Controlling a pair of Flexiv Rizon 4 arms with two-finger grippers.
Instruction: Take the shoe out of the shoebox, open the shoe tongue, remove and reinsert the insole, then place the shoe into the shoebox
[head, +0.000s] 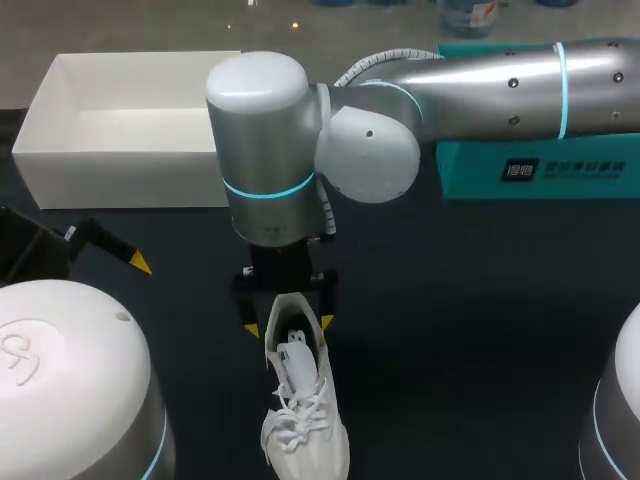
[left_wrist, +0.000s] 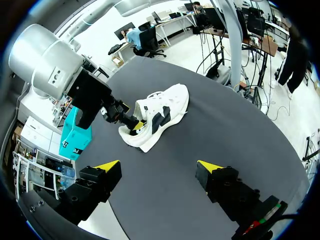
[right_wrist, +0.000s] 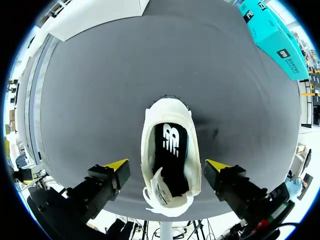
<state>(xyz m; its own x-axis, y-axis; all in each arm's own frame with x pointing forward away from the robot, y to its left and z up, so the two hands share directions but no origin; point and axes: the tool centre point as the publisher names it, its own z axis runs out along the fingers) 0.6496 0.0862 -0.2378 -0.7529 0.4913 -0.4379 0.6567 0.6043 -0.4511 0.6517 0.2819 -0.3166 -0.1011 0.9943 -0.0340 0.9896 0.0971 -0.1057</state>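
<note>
A white laced shoe (head: 300, 410) stands upright on the dark table near its front edge, toe toward the front. Its black insole (right_wrist: 171, 150) lies inside and the white tongue (right_wrist: 159, 187) stands up ahead of it. My right arm reaches in past the middle. Its gripper (head: 287, 325) is open over the heel, one yellow-tipped finger (right_wrist: 117, 165) on each side of the shoe (right_wrist: 170, 125), the jaws not pressing it. My left gripper (left_wrist: 159, 167) hangs open and empty at the table's left, apart from the shoe (left_wrist: 160, 112). The white shoebox (head: 130, 130) is empty at the back left.
The teal shoebox lid (head: 540, 170) lies at the back right, behind my right arm. Bare dark table surrounds the shoe on both sides. My left gripper (head: 105, 250) sits between the shoebox and the front left corner.
</note>
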